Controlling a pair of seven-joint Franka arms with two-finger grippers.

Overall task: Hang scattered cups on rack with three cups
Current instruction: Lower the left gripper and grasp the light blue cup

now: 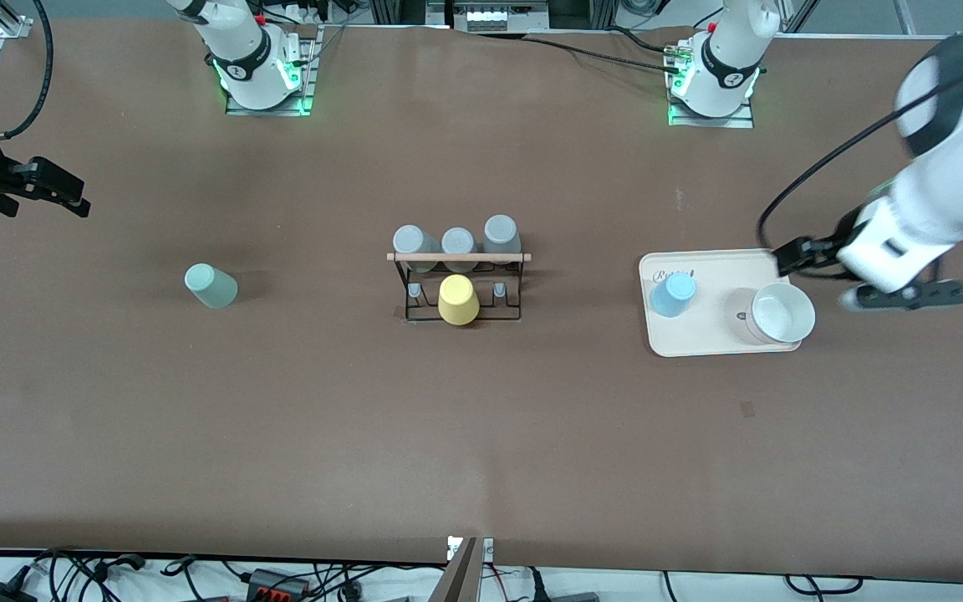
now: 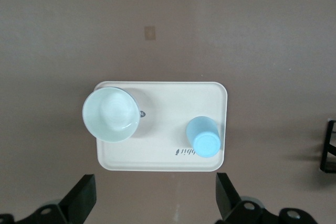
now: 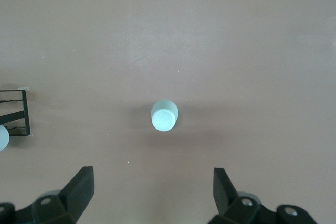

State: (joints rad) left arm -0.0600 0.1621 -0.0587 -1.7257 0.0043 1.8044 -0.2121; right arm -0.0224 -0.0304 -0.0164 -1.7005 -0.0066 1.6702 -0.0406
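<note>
Rack (image 1: 458,280) whole only in front view; left gripper (image 2: 156,199), right gripper (image 3: 152,195) jaws spread, empty.

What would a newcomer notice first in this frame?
The black wire rack at mid-table, with three grey cups on its farther pegs and a yellow cup on a nearer one. A mint green cup stands alone toward the right arm's end; a light blue cup shares a cream tray with a white bowl toward the left arm's end.
</note>
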